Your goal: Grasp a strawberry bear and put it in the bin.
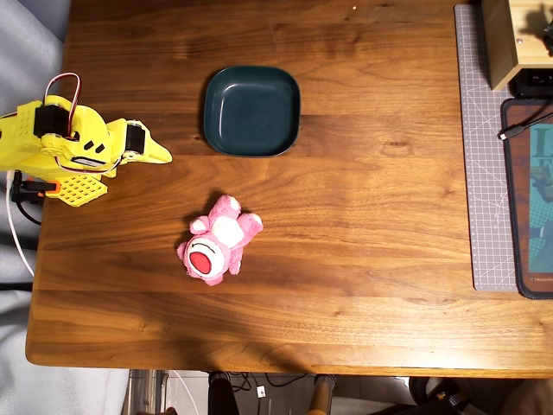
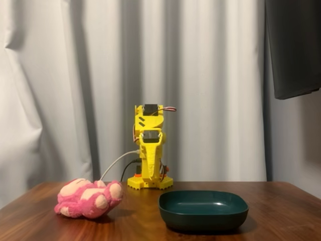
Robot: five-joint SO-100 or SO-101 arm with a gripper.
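- Overhead view first: I see the yellow arm (image 1: 65, 147) folded back at the left edge of the desk (image 1: 363, 259), its hand (image 1: 160, 156) pointing right over the wood.
- From up here the hand tapers to a single closed-looking tip and holds nothing, though I cannot make out the jaws well enough to be sure they are fully together.
- The strawberry bear (image 1: 218, 240) lies on its back on the desk, well apart from the hand, lower and to the right of it in this view.
- Its big red-and-white muzzle faces up at the lower left of its body, its white belly patch above that, and its legs point up and right.
- The bin (image 1: 251, 111) sits flat on the desk above the bear in the overhead view and to the right of the hand, touching neither.
- I see nothing inside the bin; its dark teal floor is bare.
- At the far right edge of the desk lie a grey cutting mat (image 1: 486, 173) and a dark mouse pad (image 1: 531, 199).
- From the fixed view, the arm (image 2: 149, 150) stands folded at the back of the desk in front of a pale curtain (image 2: 75, 75), with the hand (image 2: 150, 168) hanging downward.
- In that view the bear (image 2: 89, 198) lies at left and the bin (image 2: 203, 210) at right, a clear gap between them.
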